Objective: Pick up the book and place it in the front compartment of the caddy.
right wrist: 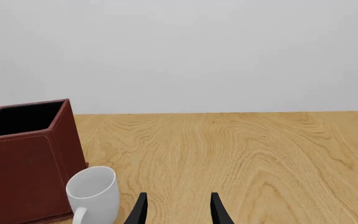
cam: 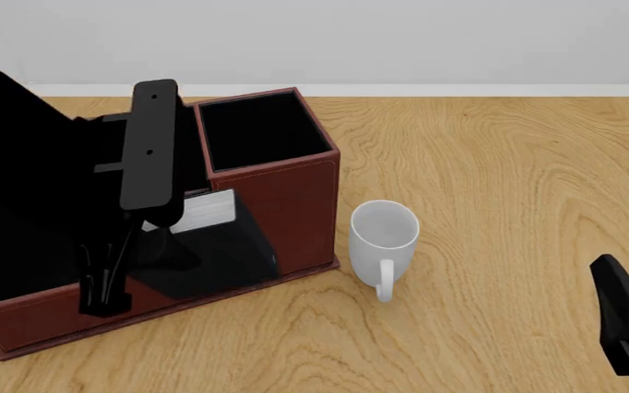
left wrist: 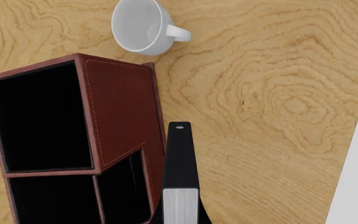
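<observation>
My left gripper (left wrist: 180, 215) is shut on the book (left wrist: 180, 158), a black cover with white-grey page edges, and holds it in the air close to the caddy's (left wrist: 121, 107) stepped-down wall. In the front view the book (cam: 203, 211) hangs over the low front part of the reddish-brown caddy (cam: 298, 209), with the left gripper (cam: 176, 231) at its left end. In the left wrist view the front compartment (left wrist: 51, 200) is a small black cell beside the low-walled cell (left wrist: 126, 189); the left arm hides it in the front view. My right gripper (right wrist: 177, 212) is open and holds nothing, near the table's front right (cam: 626, 327).
A white mug (cam: 383, 233) stands upright just right of the caddy, handle toward the camera, also seen as the mug (left wrist: 143, 24) and the mug (right wrist: 93, 193). The caddy's tall end cell (cam: 260, 123) is at the right. A white wall bounds the table's far edge.
</observation>
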Motion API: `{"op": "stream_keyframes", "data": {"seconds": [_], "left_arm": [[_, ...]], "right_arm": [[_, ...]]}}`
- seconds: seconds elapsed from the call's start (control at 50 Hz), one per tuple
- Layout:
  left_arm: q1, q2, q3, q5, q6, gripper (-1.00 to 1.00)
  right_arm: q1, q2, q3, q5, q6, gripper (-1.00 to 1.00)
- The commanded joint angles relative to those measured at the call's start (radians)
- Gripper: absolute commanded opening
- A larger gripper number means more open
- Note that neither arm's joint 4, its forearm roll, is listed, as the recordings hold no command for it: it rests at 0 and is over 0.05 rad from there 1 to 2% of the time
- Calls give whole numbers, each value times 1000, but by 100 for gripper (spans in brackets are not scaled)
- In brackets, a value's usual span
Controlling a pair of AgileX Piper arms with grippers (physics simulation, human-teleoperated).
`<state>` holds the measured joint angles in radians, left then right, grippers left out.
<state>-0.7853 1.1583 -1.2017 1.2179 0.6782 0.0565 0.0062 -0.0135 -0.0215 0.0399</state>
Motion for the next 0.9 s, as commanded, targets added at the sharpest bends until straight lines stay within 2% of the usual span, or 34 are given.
{"op": "stream_keyframes", "data": {"seconds": [0.02,0.2,0.3,0.32,0.38,0.48,0.62,0.64,0.72,0.8,0.84,0.9], "left_arm": [[92,10,-21,2,101,-100],[204,-5,6,2,206,-100],[240,-8,-11,2,227,-100],[276,-14,-4,2,262,-100],[311,-21,4,2,289,-100],[314,-21,-13,2,281,-100],[386,-26,-25,2,341,-100],[378,-21,-27,2,322,-100],[404,-22,-26,2,343,-100],[448,-25,-20,2,377,-100],[506,-32,-18,2,439,-100],[514,-23,-33,2,437,-100]], "right_arm": [[5,-5,-3,3,8,100],[4,-5,-10,5,12,100],[8,-3,-13,4,10,100],[8,-3,-14,5,10,100],[10,-3,-17,5,9,100],[4,-5,-27,10,11,100],[10,-5,-31,12,9,100],[8,-5,-31,12,9,100],[6,-5,-27,9,10,100],[6,-5,-26,9,8,100],[6,-5,-27,9,7,100],[4,-5,-35,12,9,100]]}}
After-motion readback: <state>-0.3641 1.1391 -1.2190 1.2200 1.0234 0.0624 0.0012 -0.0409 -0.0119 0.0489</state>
